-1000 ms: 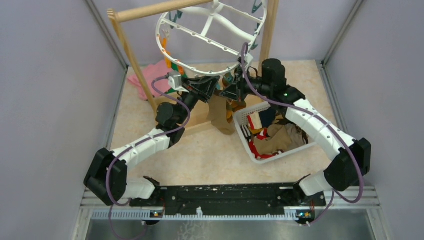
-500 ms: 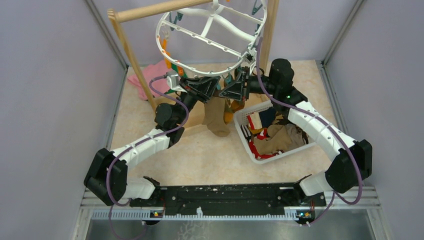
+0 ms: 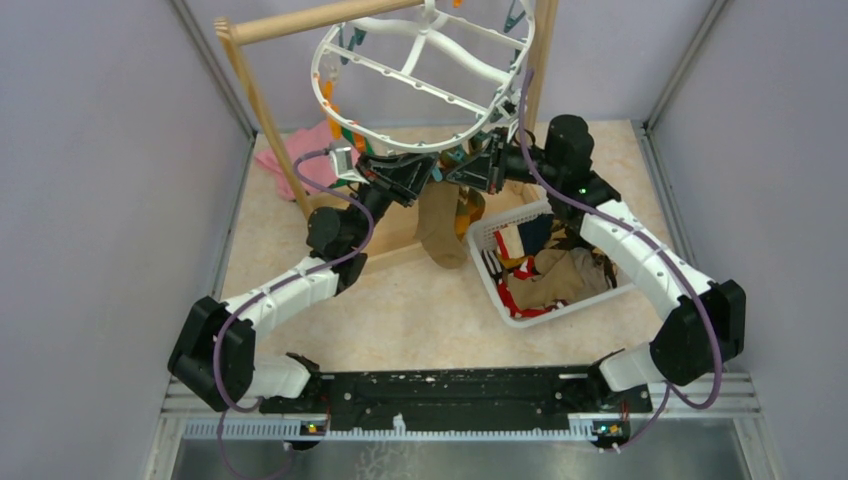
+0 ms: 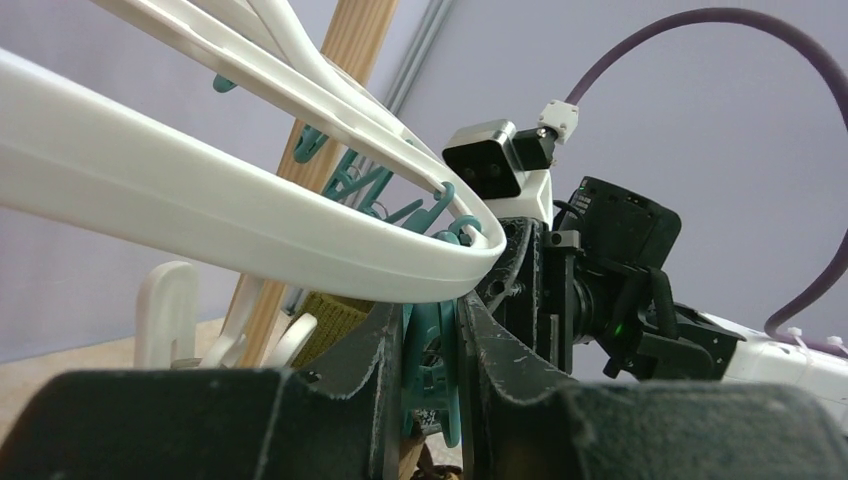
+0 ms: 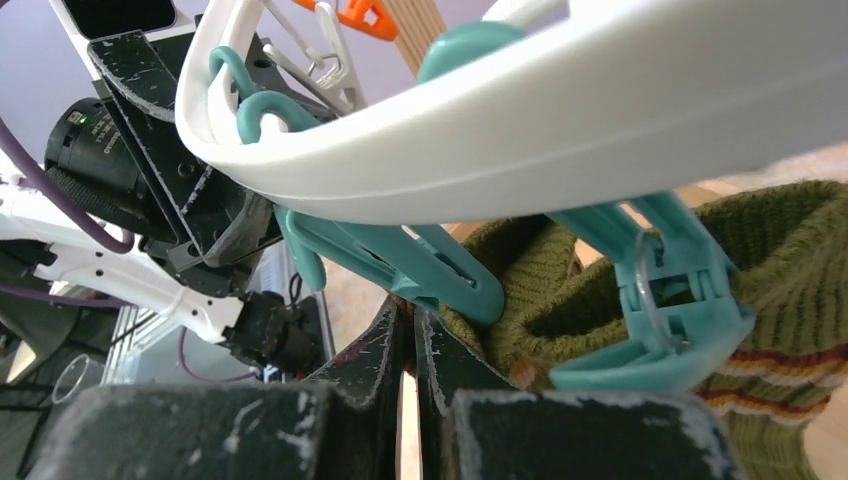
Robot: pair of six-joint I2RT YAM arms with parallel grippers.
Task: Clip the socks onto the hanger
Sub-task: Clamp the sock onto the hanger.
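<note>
The white ring hanger hangs from the wooden rack, its near rim between my two grippers. My left gripper is shut on a teal clip that dangles under the rim. A tan sock hangs straight down below both grippers. My right gripper is shut just under that clip, with a bit of brown fabric pinched at its tips. Beside it an olive sock with orange stripes hangs from another teal clip.
A white slotted basket holding several more socks sits right of centre under the right arm. A pink cloth lies at the back left behind the rack's post. Its other post stands by the right wrist.
My right gripper has risen and shifted toward the back, closer under the hanger rim. The left gripper edged up slightly, still on the clip. The tan sock stayed hanging.
</note>
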